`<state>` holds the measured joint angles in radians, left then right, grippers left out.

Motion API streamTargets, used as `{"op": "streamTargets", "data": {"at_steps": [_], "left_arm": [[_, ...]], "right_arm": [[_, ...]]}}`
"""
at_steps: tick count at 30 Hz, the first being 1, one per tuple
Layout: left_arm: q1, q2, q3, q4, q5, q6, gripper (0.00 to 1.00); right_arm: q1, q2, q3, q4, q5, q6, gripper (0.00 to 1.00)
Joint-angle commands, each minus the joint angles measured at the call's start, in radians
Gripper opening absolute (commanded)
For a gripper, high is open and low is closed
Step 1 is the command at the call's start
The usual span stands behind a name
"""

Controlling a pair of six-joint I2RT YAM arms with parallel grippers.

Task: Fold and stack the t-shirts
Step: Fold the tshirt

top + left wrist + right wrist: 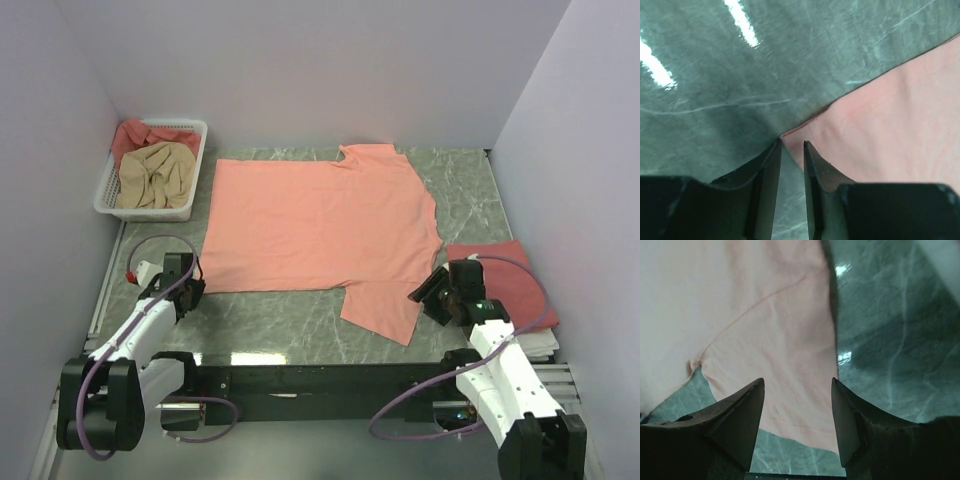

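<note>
A salmon-pink t-shirt (pixel 320 220) lies spread flat on the green marble table (pixel 280 325). My left gripper (pixel 190 292) is low at its near left corner. In the left wrist view the shirt corner (pixel 890 125) reaches the tips of the left gripper (pixel 792 142), whose jaws stand a narrow gap apart with the corner between their tips. My right gripper (pixel 428 290) hovers by the near sleeve. In the right wrist view it (pixel 797 381) is wide open above the sleeve (pixel 765 315). A folded rose-red t-shirt (pixel 505 275) lies at the right.
A white lattice basket (pixel 105 185) at the back left holds a crumpled beige-tan shirt (pixel 155 175) and a rose-red one (pixel 130 135). A white sheet (pixel 545 345) shows under the folded shirt. White walls close in the table on three sides.
</note>
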<state>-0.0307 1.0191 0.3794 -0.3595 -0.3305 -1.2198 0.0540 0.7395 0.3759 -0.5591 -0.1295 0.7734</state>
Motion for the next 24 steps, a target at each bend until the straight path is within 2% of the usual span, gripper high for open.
{"op": "streamTargets", "data": {"at_steps": [1, 4, 7, 11, 17, 24], "left_arm": [[-0.005, 0.055, 0.018, 0.042, -0.018, 0.006, 0.31], [-0.005, 0.088, 0.035, 0.048, -0.01, 0.009, 0.29], [-0.005, 0.095, 0.045, 0.065, -0.004, 0.022, 0.21], [-0.005, 0.101, 0.062, 0.07, 0.004, 0.049, 0.01], [-0.005, 0.095, 0.105, 0.051, -0.005, 0.071, 0.01], [-0.005, 0.069, 0.125, 0.053, 0.002, 0.086, 0.01]], "right_arm": [[0.075, -0.012, 0.051, -0.022, 0.077, 0.064, 0.63], [0.168, -0.008, 0.047, -0.045, 0.157, 0.125, 0.63], [0.202, 0.006, 0.054, -0.099, 0.195, 0.15, 0.63], [0.225, 0.005, 0.051, -0.14, 0.22, 0.168, 0.63], [0.277, 0.023, 0.044, -0.197, 0.234, 0.191, 0.62], [0.363, 0.104, 0.006, -0.163, 0.211, 0.254, 0.55]]}}
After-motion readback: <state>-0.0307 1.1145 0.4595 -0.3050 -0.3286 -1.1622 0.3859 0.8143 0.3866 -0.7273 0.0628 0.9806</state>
